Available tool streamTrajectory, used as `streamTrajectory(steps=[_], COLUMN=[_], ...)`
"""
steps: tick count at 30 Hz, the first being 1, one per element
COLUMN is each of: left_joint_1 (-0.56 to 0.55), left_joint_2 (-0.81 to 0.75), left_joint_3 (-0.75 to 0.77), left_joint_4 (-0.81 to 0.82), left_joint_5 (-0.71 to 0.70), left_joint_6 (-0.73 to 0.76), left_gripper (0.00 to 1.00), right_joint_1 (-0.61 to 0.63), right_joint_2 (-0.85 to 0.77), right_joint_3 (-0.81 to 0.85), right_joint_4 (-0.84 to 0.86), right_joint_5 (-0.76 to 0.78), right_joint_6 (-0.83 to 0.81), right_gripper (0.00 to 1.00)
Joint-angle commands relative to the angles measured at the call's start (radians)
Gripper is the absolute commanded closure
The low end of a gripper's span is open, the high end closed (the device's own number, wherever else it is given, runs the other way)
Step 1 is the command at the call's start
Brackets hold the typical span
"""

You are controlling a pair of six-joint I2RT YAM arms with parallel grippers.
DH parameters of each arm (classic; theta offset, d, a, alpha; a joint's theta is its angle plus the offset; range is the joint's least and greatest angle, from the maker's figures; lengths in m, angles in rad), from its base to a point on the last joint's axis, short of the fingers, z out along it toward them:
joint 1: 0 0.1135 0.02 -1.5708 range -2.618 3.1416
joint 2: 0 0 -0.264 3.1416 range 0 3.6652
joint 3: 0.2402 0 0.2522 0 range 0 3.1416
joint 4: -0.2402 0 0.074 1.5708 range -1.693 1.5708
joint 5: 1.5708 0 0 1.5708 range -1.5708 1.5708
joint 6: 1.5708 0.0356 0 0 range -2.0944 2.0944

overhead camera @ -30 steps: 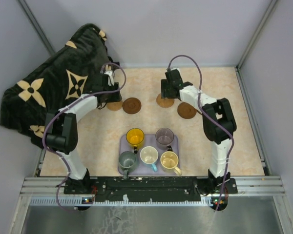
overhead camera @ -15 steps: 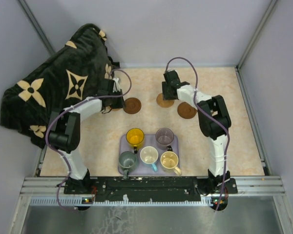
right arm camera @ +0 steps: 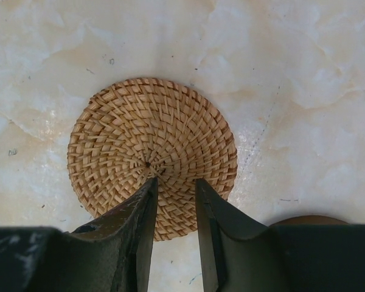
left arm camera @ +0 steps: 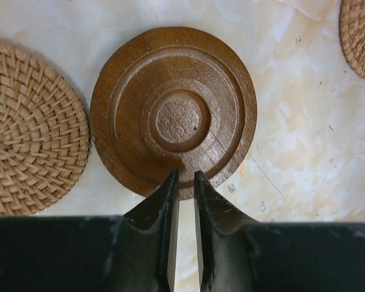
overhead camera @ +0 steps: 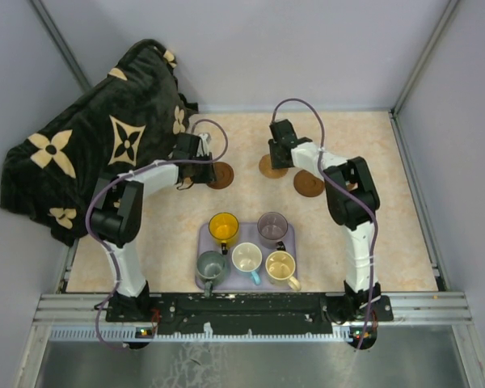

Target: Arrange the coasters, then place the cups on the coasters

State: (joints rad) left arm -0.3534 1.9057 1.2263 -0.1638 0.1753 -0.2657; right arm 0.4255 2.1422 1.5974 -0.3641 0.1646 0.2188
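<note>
The left gripper [left arm camera: 182,179], nearly pressed together, sits at the rim of a dark brown ring-grooved coaster [left arm camera: 173,112] flat on the tabletop [left arm camera: 304,121]; the right gripper [right arm camera: 175,185], slightly parted, is over the middle of a tan woven coaster [right arm camera: 152,140].

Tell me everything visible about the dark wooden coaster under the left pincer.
The dark wooden coaster is a round brown disc, turned in concentric rings around a small central circle. It lies flat on the marbled table, close beside a woven coaster; whether they touch is unclear. The left pincer, fingers almost together, sits over its near rim.
</note>
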Motion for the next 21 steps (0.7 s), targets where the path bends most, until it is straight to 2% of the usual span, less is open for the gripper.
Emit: streamTrajectory(steps=[1,21], left_joint_1=[-0.014,-0.026], left_joint_2=[0.044,0.193], left_joint_3=[0.050,0.211], left_joint_4=[0.013,0.018], left_joint_5=[0.023,0.082], left_joint_6=[-0.006,-0.022], left_gripper=[0.78,0.73], right_joint_1=[0.014,0.119], right_joint_2=[0.026,0.025], right_joint_3=[0.027,-0.055], right_joint_4=[0.013,-0.008], right_joint_5=[-0.014,0.010], right_joint_6=[-0.022,0.010], right_gripper=[0.68,0.69])
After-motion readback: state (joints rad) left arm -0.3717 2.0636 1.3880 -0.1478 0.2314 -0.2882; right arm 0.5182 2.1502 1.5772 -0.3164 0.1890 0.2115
